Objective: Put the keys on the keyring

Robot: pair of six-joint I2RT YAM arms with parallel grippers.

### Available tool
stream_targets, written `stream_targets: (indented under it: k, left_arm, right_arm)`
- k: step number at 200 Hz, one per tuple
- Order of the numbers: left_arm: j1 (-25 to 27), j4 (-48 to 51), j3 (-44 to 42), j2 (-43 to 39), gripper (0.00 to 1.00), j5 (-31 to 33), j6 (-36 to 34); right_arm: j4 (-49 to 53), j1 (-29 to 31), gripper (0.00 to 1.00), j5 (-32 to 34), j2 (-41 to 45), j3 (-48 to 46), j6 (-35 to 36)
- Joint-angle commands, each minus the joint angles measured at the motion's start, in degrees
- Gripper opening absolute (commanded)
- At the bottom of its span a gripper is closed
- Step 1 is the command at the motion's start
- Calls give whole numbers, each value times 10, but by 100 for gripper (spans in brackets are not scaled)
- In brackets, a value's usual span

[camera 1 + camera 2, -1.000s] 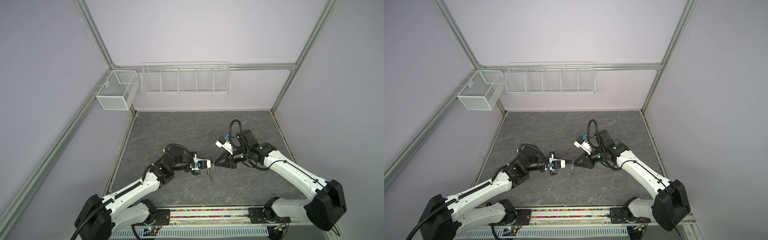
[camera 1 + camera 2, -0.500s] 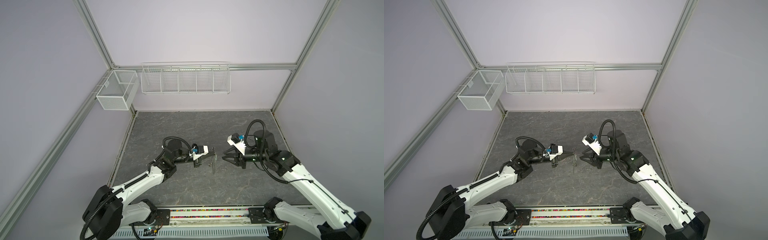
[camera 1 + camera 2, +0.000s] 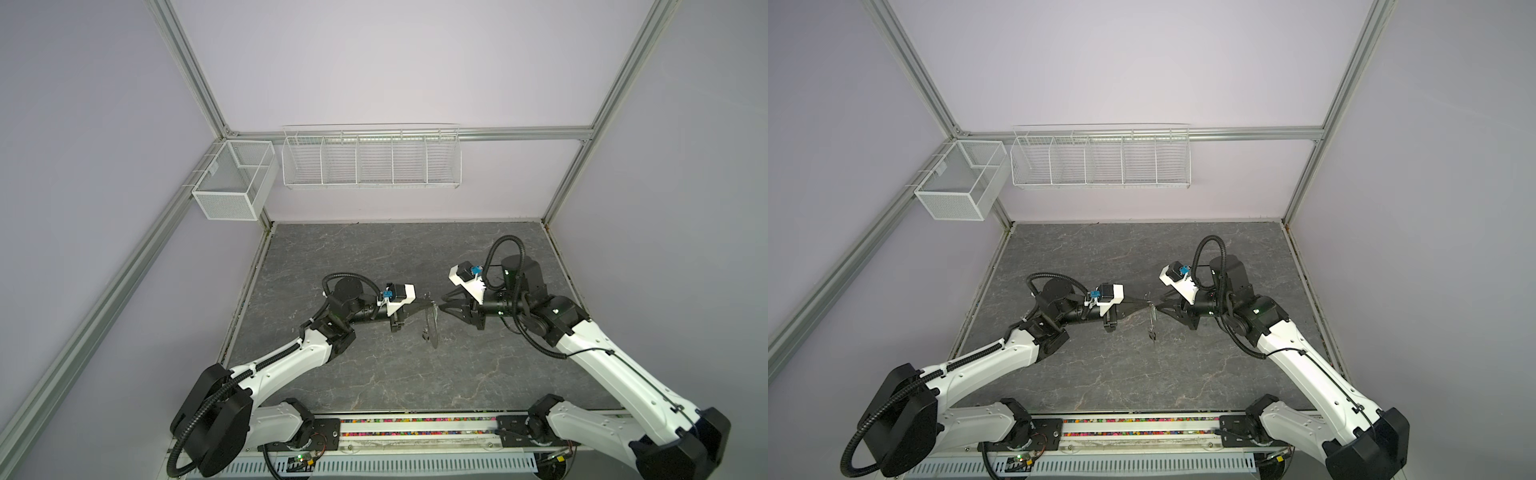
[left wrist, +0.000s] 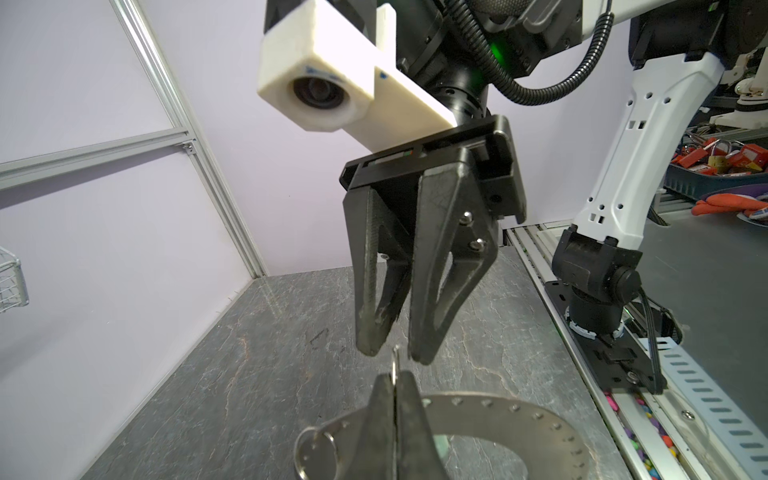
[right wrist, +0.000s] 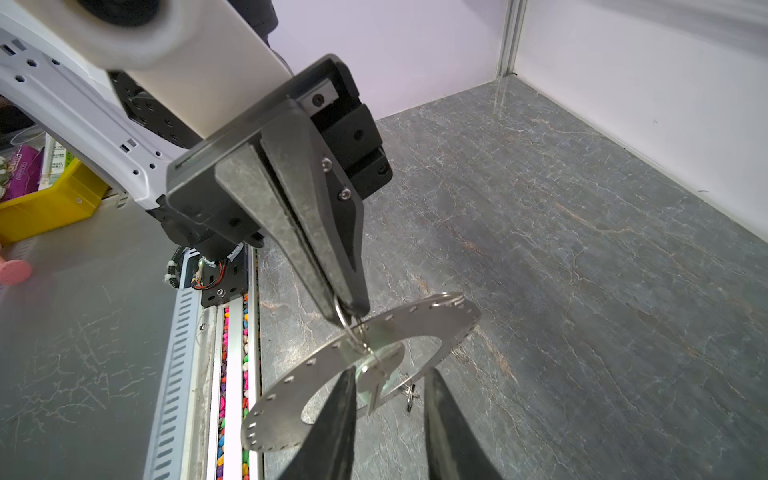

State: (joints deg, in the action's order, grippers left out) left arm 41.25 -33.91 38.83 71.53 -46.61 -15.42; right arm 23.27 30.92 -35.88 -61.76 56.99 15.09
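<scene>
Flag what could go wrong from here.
1. The shut left gripper pinches only a small wire ring at its tips; the keyring hanging from it in mid-air could slip and drop.
2. The open right gripper sits right at that ring; closing slightly off might knock it or the dangling key loose.

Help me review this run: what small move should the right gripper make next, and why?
Probably ease the right gripper in and pinch the keyring to steady it: it dangles from a wire loop in the shut left gripper, and the right jaws stand open just short.
</scene>
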Motion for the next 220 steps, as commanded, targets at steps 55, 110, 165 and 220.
stream_targets:
  k: [55,110,165,220]
  left_arm:
    - [-2,-4,31,-5,0,-21,11]
    - [-2,14,31,-8,0,-29,8]
    - [-2,20,36,-8,0,-29,4]
    - [-2,21,41,-8,0,-32,7]
  right_arm:
    - [-21,20,28,-22,-14,9,38]
    - [-13,21,27,-23,-2,6,55]
    - [-3,21,22,-27,4,4,67]
    - [-4,23,12,-36,-2,2,66]
